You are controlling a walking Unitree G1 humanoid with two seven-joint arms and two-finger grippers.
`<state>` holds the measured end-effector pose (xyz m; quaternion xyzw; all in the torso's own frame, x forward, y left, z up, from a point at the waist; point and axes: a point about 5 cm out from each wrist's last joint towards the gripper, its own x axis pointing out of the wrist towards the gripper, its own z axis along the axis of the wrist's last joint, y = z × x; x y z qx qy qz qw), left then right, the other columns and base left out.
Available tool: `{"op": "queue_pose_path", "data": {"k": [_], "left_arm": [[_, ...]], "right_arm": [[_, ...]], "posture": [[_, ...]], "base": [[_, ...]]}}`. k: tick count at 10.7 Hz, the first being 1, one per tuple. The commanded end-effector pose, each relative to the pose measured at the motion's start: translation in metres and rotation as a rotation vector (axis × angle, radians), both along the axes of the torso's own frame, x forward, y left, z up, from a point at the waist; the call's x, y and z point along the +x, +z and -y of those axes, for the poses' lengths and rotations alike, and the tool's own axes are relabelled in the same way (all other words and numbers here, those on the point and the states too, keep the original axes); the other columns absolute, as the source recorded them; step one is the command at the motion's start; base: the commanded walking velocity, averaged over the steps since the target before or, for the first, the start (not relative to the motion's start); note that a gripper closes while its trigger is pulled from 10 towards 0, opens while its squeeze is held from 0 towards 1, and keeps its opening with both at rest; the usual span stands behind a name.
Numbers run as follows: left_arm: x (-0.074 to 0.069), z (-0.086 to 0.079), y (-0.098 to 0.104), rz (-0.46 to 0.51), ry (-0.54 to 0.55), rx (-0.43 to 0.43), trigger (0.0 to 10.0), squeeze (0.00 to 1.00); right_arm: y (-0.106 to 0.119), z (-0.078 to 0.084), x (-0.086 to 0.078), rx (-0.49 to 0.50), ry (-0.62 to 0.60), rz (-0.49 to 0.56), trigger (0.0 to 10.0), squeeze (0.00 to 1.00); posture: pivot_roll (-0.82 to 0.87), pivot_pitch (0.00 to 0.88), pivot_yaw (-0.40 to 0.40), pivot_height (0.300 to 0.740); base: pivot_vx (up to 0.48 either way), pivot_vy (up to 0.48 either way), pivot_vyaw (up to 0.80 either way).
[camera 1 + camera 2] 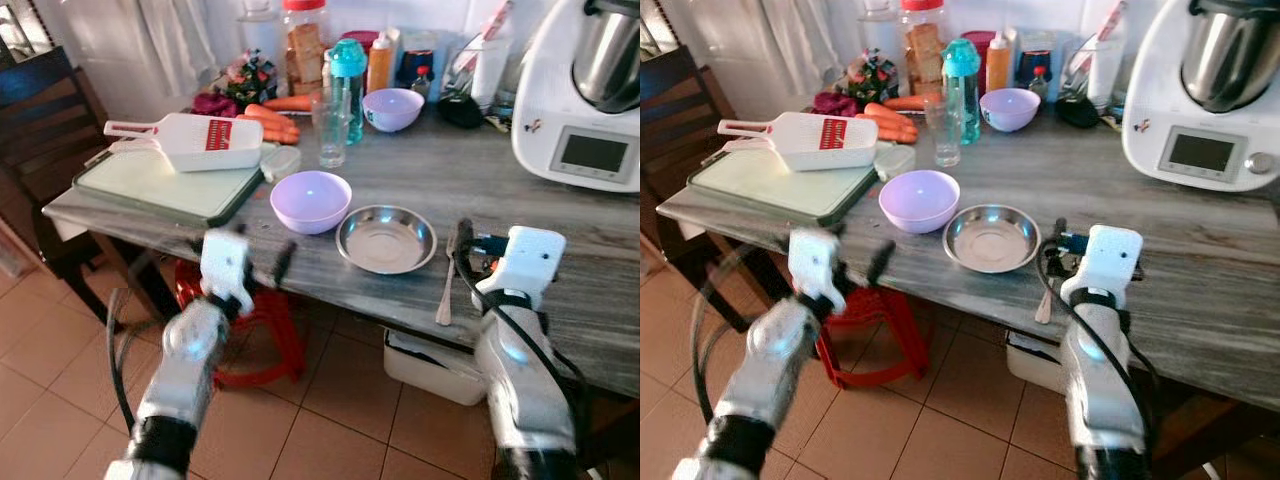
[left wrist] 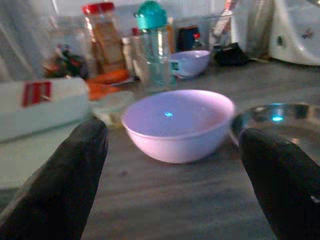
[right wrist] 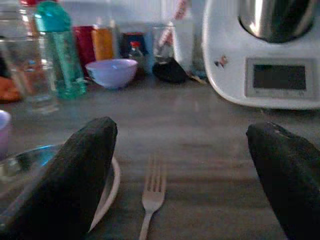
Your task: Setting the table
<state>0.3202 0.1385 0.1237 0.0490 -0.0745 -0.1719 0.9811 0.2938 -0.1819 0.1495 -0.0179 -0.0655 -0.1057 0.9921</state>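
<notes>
1. Head views: left gripper hangs off the table edge near the lilac bowl; a careless reach could shove it into the steel plate.
2. Left wrist view: fingers spread wide, empty.
3. Right wrist view: fingers open, straddling the fork; a flat fork may slip.

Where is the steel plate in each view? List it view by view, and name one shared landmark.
Left eye: steel plate centre, on the table's front edge.
Right eye: centre.
Left wrist: right edge, beyond the bowl.
Right wrist: lower left, partly behind a black finger.
Landmark: the teal bottle.
</notes>
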Motion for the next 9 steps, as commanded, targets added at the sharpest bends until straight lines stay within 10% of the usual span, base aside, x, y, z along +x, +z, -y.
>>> {"op": "queue_pose_path", "data": {"k": [1, 3, 4, 5, 9], "left_arm": [[0.003, -0.015, 0.003, 0.017, 0.082, 0.039, 10.0, 0.0], [0.005, -0.037, 0.002, -0.002, 0.191, 0.08, 10.0, 0.0], [-0.001, -0.043, -0.002, 0.01, 0.208, 0.135, 10.0, 0.0], [-0.01, -0.048, -0.013, -0.033, 0.23, 0.178, 10.0, 0.0], [-0.061, -0.064, -0.042, -0.109, 0.297, 0.201, 10.0, 0.0]], "right_arm": [[0.004, -0.001, -0.005, -0.023, 0.028, 0.009, 10.0, 1.0], [0.004, 0.005, -0.022, -0.055, 0.064, 0.01, 10.0, 1.0], [0.003, 0.013, -0.033, -0.083, 0.083, 0.005, 10.0, 0.63], [-0.003, 0.021, -0.043, -0.1, 0.091, -0.02, 10.0, 0.0], [-0.025, 0.014, -0.079, -0.058, 0.109, -0.103, 10.0, 0.0]], "posture": [[0.02, 0.0, 0.059, 0.74], [0.03, 0.0, 0.056, 0.74], [0.03, 0.0, 0.058, 0.74], [0.03, 0.0, 0.06, 0.74], [0.03, 0.0, 0.071, 0.74]], "base": [[0.0, 0.0, 0.0], [0.0, 0.0, 0.0], [0.0, 0.0, 0.0], [0.0, 0.0, 0.0], [0.0, 0.0, 0.0]]}}
